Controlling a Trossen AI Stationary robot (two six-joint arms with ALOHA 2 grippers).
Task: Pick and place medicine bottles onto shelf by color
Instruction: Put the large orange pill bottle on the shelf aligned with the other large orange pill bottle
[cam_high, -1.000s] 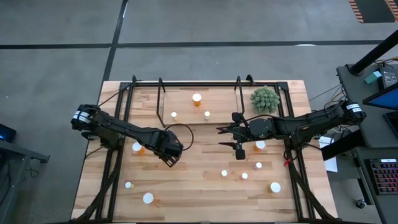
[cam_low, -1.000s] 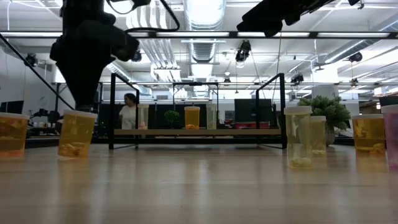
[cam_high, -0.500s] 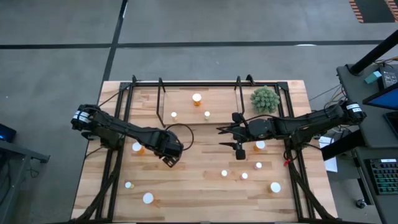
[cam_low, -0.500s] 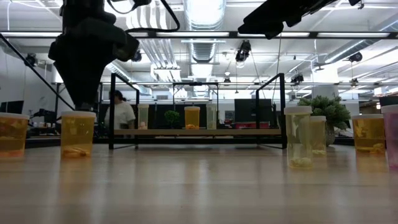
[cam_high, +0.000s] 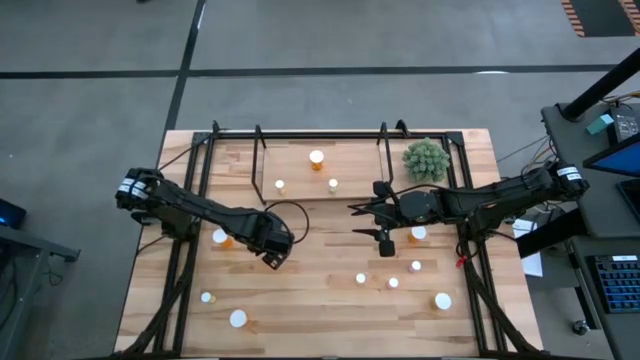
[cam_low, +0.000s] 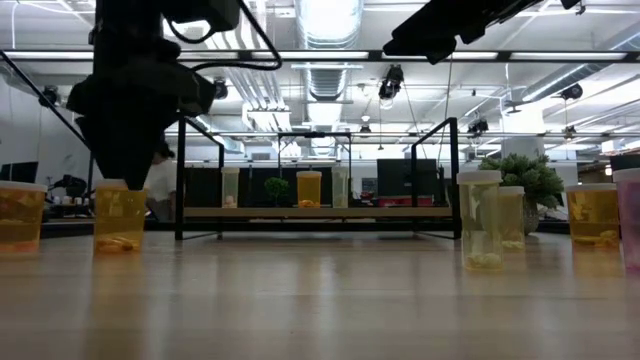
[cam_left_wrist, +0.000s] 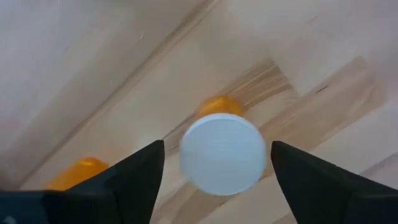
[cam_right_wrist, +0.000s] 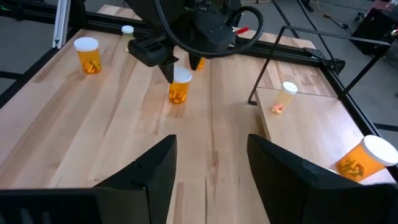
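An orange medicine bottle (cam_left_wrist: 222, 154) with a round white cap stands upright on the table's left half. My left gripper (cam_left_wrist: 217, 180) points straight down over it, open, one finger on each side of the cap with small gaps. The right wrist view shows the same bottle (cam_right_wrist: 179, 88) under that gripper (cam_right_wrist: 181, 67). In the high view the gripper (cam_high: 272, 255) hides it. The shelf (cam_high: 300, 200) at the table's far middle carries three bottles, one of them orange (cam_high: 316, 157). My right gripper (cam_high: 362, 220) hangs open and empty above the table's middle.
Other bottles stand on the table: one beside my left arm (cam_high: 222, 237), two near the front left (cam_high: 238, 318), and several on the right half (cam_high: 416, 266). A green spiky plant (cam_high: 427, 160) sits at the far right. Black frame bars (cam_high: 190, 250) run along both sides.
My left gripper has come down a little over the orange bottle, and in the low view it now covers the cap. The bottle was leaning and now stands upright on the table.
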